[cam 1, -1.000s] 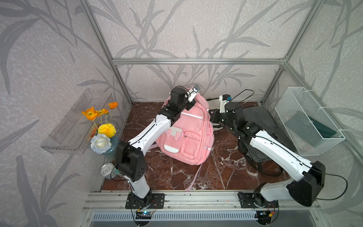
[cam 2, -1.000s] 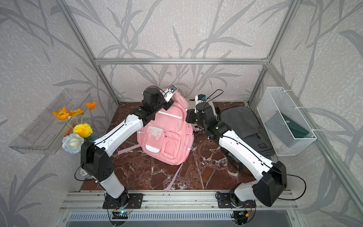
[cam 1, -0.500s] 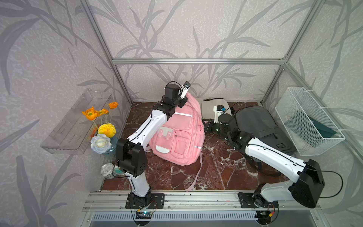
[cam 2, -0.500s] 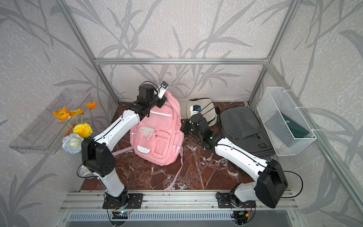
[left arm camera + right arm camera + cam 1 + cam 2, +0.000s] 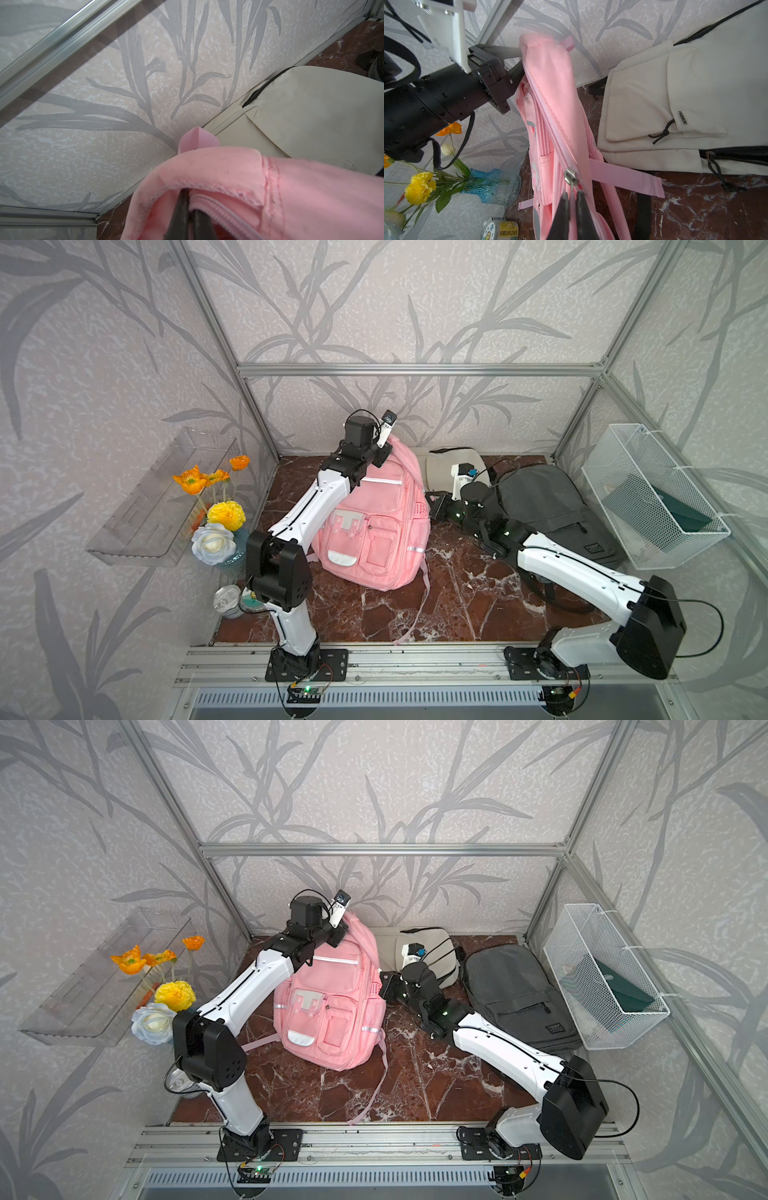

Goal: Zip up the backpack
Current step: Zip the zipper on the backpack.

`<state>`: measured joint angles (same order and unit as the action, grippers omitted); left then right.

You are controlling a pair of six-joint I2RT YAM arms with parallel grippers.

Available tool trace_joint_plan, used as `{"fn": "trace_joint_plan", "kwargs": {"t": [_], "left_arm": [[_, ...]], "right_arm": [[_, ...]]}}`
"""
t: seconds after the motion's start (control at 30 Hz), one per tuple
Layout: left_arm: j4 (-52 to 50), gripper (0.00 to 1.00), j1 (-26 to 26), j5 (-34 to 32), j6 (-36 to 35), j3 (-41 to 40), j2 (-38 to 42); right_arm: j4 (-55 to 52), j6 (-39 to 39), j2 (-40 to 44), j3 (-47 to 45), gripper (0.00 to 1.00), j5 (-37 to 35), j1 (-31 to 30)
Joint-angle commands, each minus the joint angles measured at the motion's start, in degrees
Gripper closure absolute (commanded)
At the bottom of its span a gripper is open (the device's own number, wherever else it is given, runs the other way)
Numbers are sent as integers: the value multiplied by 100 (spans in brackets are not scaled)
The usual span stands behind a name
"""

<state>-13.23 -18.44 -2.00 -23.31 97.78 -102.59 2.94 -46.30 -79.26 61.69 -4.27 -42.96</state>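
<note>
backpack [image 5: 374, 526], one, pink, as we hold it: left gripper [image 5: 190, 205] clamped on its top hem [image 5: 207, 187], right gripper [image 5: 572, 194] clamped on the zip pull [image 5: 572, 187]; risk, we judge: pull slips out under a skewed tug.

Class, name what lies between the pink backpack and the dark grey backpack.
In both top views: the right gripper, reaching the pink backpack's side, and the cream bag farther back.

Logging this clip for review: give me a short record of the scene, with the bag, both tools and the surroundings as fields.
bag: pink backpack, standing, held at the top
left tool: shut on the backpack's top edge
right tool: shut on the zipper pull, high on the backpack's side
nearby: cream bag, grey backpack, wire basket, flowers
</note>
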Motion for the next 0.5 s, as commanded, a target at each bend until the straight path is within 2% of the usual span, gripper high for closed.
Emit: {"fn": "trace_joint_plan", "kwargs": {"t": [0.0, 0.13, 0.47], "left_arm": [[1030, 100, 710, -1367, 369, 553, -1], [869, 100, 930, -1286, 591, 834, -180], [952, 100, 1091, -1395, 477, 1042, -478]], "right_arm": [[-780, -251, -16, -66, 100, 392, -208], [-786, -284, -13, -357, 100, 232, -377], [-865, -245, 304, -553, 100, 32, -369]]}}
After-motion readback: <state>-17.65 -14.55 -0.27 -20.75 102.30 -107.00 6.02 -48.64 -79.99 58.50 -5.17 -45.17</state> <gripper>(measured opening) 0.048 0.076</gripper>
